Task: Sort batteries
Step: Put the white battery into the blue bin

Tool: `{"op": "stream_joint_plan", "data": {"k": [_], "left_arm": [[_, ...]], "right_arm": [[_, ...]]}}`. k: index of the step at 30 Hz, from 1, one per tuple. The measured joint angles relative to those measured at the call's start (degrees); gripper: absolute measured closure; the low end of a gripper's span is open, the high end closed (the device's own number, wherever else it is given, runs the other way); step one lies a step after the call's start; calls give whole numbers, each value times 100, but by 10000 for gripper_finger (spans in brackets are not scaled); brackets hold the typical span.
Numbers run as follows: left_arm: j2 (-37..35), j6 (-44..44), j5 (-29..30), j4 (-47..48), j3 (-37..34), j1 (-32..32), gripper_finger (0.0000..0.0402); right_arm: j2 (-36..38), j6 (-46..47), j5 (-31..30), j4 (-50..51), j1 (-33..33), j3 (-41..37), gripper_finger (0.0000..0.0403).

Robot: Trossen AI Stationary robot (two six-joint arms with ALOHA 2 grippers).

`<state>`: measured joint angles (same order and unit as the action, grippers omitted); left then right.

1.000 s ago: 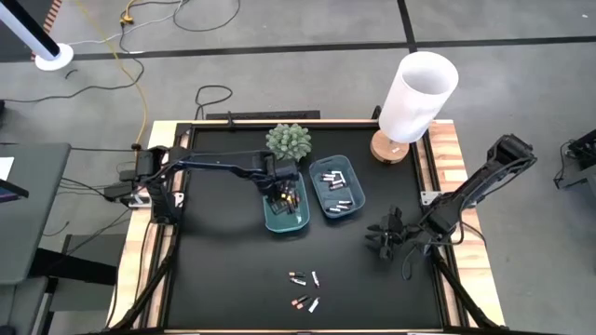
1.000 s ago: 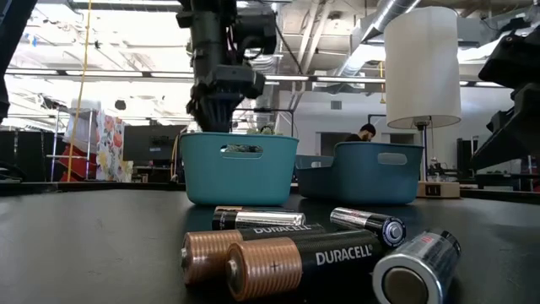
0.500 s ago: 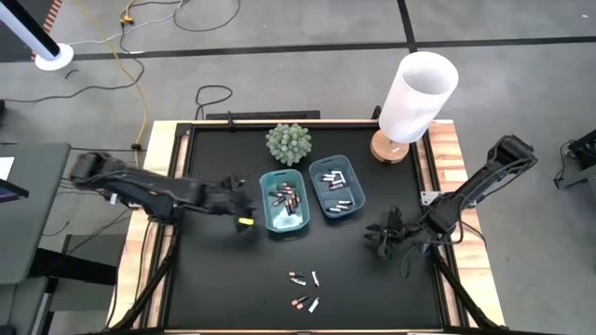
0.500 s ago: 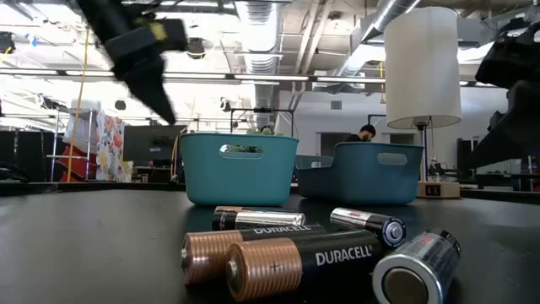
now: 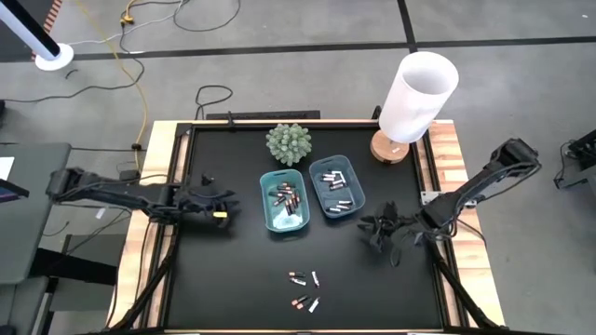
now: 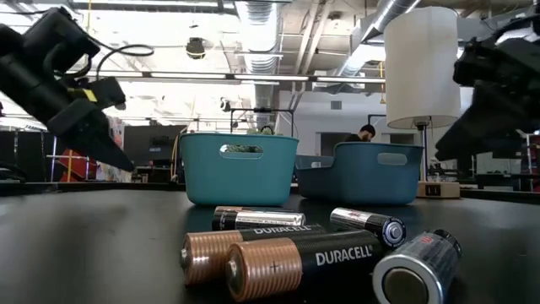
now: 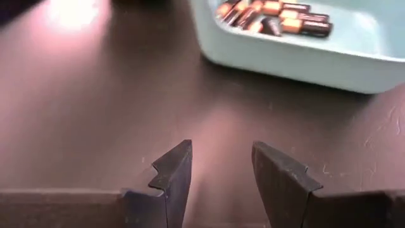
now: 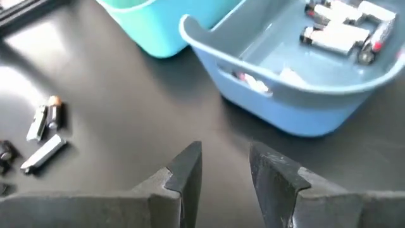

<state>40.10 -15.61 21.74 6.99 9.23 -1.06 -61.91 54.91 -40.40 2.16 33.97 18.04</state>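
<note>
Jaws apart, empty; loose batteries [image 5: 304, 289] black/copper & silver.

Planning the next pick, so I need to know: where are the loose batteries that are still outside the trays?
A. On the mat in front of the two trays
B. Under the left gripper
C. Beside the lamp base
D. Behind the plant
A: six loose batteries lie on the black mat, in front of the two trays, with neither gripper over them.
</note>
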Motion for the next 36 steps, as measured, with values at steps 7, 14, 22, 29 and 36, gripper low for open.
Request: {"op": "stream_joint_plan", "data": {"k": [7,14,22,29,36], "left_arm": [[-401,-1087,-5,-20,-296,50,240],[-403,42,-689,-1159,-677,40,240],[-398,334,-1635,-1662,-859,39,240],[-403,235,-1611,-1681,-870,39,240],[-401,233,-1611,-1675,-876,39,240]], "right_arm": [[-1,-1023,3,-824,-389,0,253],[-2,-1919,679,-1568,-721,0,253],[-2,-1757,1178,-1667,-637,-1,253],[-360,-1656,1189,-1515,-425,651,270],[-1771,-1232,1198,362,-406,2374,298]]}}
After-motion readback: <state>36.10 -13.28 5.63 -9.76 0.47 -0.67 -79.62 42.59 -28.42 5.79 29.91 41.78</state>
